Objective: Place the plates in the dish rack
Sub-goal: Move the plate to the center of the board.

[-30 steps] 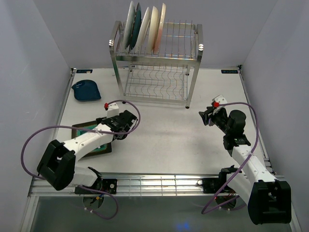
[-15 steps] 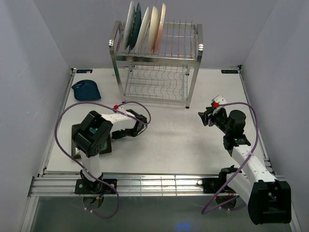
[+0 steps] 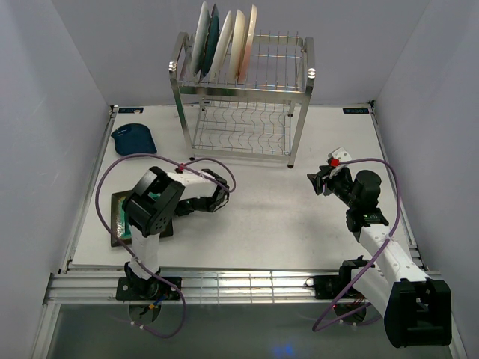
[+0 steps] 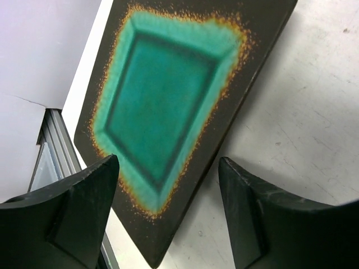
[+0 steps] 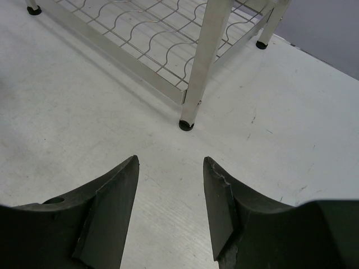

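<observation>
Left wrist view: left gripper (image 4: 168, 162), wide and empty, hovers over the square green plate (image 4: 162, 95) lying flat, upper left; a glancing pinch could shove it off the table (image 4: 314, 129); right gripper (image 5: 171, 162) half-open, empty.

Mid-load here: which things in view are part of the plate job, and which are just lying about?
Job: dish rack; five plates standing in its top tier; square green plate under the open left pincer; small dark blue dish far left.
Lying about: only small teal labels at the table's two far corners.
</observation>
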### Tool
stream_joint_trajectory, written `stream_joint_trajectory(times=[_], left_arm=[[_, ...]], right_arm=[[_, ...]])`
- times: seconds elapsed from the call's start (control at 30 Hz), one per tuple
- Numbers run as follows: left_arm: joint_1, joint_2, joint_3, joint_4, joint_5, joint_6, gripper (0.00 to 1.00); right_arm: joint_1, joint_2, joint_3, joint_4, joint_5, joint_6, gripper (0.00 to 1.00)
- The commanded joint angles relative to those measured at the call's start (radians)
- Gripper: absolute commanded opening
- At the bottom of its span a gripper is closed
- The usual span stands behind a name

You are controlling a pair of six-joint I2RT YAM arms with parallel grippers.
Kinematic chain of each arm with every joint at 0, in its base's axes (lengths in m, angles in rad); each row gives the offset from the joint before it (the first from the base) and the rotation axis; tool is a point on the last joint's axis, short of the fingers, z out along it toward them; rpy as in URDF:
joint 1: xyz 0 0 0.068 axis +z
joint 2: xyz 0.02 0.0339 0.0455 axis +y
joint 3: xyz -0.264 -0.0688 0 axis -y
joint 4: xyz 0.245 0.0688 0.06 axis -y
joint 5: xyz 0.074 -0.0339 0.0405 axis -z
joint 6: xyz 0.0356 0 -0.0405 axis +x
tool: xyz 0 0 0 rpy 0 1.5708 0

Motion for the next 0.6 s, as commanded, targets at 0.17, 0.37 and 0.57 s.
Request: stream_joint_trajectory(times=[0.17, 0.37, 0.57], left_arm=[[0.008, 0.052, 0.036, -0.029, -0.011, 0.041, 0.73], [0.011, 0.081, 0.045, 0.006, 0.004, 0.098, 0.5], [0.011, 0.086, 0.04, 0.055, 0.021, 0.165, 0.3]], right_arm=[[-0.005, -0.012, 0.042, 0.015, -0.01, -0.007, 0.56], [-0.005, -0.014, 0.044, 0.017, -0.01, -0.007, 0.56], [-0.005, -0.012, 0.044, 0.017, -0.009, -0.005, 0.56]])
